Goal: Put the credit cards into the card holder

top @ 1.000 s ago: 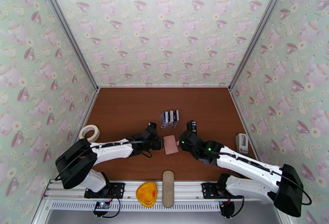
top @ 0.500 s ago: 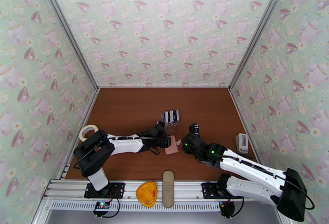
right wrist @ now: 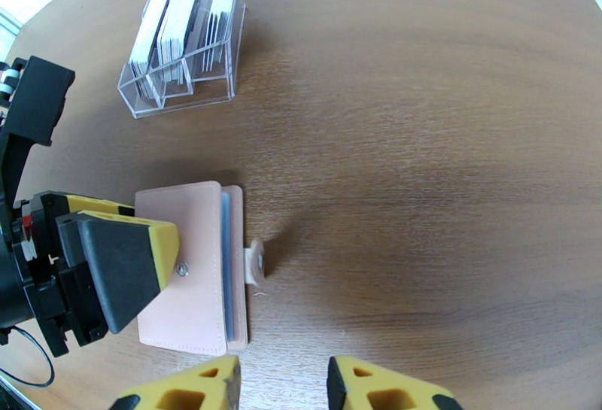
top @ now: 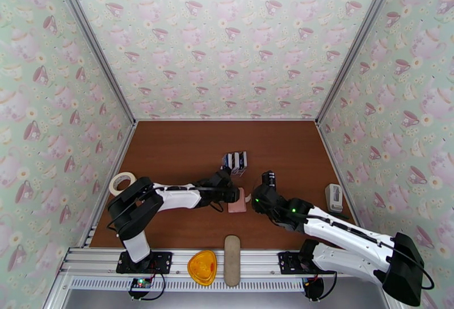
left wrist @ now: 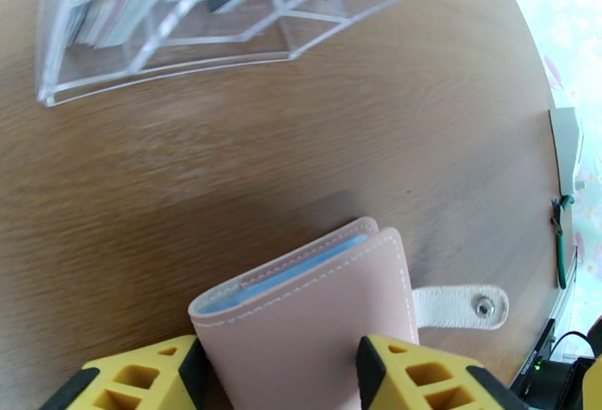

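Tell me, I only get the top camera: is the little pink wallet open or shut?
Observer: The wallet is folded shut, but its snap tab sticks out undone.
Operator: Is anything being held on the right?
Observer: No, the right gripper has its fingers apart, with nothing between them.
Operator: And on the left?
Observer: The left gripper has a yellow finger on each side of the wallet.

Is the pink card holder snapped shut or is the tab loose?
Unsnapped. The card holder has its covers folded together, but its snap tab sticks out free past the edge.
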`<state>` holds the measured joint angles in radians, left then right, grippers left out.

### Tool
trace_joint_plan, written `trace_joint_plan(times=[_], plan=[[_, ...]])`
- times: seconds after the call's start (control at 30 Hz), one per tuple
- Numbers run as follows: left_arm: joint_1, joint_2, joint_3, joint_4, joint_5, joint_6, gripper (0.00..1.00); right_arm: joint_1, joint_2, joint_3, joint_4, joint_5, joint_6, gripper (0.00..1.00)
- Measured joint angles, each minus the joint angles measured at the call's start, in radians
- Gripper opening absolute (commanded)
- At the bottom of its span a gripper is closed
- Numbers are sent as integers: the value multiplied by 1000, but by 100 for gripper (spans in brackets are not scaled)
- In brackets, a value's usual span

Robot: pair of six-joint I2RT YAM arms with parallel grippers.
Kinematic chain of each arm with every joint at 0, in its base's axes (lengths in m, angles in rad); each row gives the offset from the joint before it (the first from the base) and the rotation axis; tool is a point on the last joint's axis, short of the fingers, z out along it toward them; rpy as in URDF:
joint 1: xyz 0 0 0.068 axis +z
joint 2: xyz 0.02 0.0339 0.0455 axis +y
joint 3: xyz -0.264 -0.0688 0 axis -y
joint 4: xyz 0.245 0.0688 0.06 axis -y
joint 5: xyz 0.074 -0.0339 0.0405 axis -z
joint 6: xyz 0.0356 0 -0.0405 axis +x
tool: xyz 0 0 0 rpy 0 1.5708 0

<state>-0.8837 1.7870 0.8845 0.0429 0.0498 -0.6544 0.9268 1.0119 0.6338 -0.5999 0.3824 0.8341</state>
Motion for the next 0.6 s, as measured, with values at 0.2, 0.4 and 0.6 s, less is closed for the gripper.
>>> trace_joint_plan(times=[0.2, 0.4, 0.6], plan=[[-6, -5, -1, -5, -3, 3, 65, 0, 3, -1, 5, -3, 1, 38], [-11, -60, -38, -23, -10, 3, 66, -5, 36, -1, 13, -4, 2, 38], [-37, -105, -106, -23, -10, 3, 67, -21, 68, -1, 33, -19, -2, 38]])
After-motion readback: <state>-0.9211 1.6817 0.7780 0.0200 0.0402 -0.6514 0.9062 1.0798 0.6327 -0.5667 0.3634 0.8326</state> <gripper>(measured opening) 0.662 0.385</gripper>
